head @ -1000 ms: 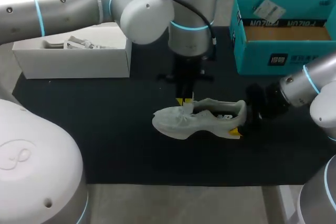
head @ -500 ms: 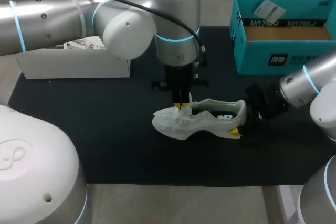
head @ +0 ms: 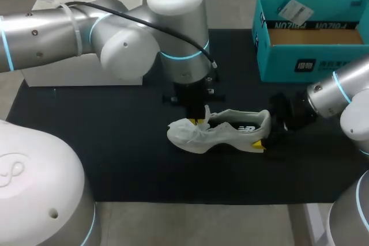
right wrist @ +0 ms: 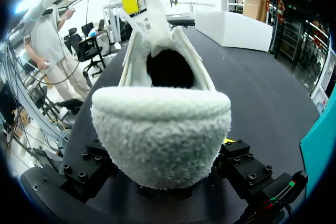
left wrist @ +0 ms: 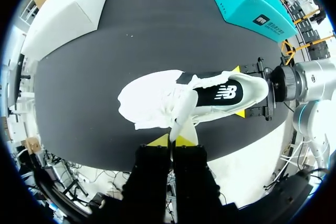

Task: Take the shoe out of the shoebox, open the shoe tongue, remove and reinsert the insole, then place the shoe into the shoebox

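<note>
A white shoe (head: 230, 135) stands on its sole on the black mat (head: 115, 142), toe to the left. My left gripper (head: 199, 120) comes down from above onto the shoe's opening and is shut on the tongue (left wrist: 181, 109), which stands pulled up between the yellow tips of that gripper (left wrist: 170, 141). My right gripper (head: 266, 133) sits at the heel with its fingers wide apart, one on each side, holding the shoe (right wrist: 163, 129). In the right wrist view the fuzzy heel collar fills the space between the fingers of the right gripper (right wrist: 160, 153), and the dark inside of the shoe shows beyond it.
The open teal shoebox (head: 311, 61) stands at the back right, close behind my right arm. A white box (head: 81, 76) lies at the back left, partly behind my left arm. The mat's front edge runs just below the shoe.
My left arm has swung to the left and its gripper has come a little lower and nearer over the tongue. The shoe and my right gripper have stayed in place.
</note>
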You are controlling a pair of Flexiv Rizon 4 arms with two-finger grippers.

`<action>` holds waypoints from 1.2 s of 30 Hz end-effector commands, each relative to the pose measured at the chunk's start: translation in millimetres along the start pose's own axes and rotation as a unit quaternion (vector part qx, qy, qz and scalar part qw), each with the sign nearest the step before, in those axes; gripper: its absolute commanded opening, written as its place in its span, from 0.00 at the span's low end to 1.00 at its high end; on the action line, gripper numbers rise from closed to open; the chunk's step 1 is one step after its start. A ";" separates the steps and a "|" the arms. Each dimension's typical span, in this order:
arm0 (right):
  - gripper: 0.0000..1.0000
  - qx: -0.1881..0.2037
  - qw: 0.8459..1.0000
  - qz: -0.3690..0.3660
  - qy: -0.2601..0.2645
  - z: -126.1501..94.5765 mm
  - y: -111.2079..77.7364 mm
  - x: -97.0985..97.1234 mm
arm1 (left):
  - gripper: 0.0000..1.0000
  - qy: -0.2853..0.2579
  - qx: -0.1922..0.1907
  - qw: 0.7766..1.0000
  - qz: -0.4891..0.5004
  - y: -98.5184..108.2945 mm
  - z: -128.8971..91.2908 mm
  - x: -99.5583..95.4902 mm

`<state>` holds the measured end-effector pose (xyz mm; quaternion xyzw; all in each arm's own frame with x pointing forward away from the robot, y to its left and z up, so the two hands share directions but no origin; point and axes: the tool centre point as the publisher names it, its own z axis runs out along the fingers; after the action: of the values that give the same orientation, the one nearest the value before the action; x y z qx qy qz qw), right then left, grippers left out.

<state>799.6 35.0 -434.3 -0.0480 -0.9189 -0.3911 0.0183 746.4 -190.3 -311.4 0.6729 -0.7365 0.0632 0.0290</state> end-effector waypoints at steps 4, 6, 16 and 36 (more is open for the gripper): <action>0.00 0.000 1.000 0.001 -0.001 5.8 -1.9 -1.4 | 0.00 0.031 0.000 0.999 -0.005 1.1 8.3 -21.1; 0.00 0.000 1.000 0.001 -0.001 5.8 -1.9 -1.4 | 0.00 0.032 0.000 0.999 -0.008 -0.9 10.3 -25.9; 0.00 0.000 1.000 0.001 -0.001 5.8 -1.9 -1.4 | 0.00 0.019 0.001 0.999 -0.029 -14.9 26.7 -47.5; 0.00 0.000 1.000 0.001 -0.001 5.8 -1.9 -1.4 | 0.00 -0.040 -0.022 0.998 -0.050 -27.7 76.4 -70.1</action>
<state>799.8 36.3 -434.0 -0.0482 -0.9188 -0.3914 0.0181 781.6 -134.9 -390.5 0.7106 -0.7031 0.0200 0.0142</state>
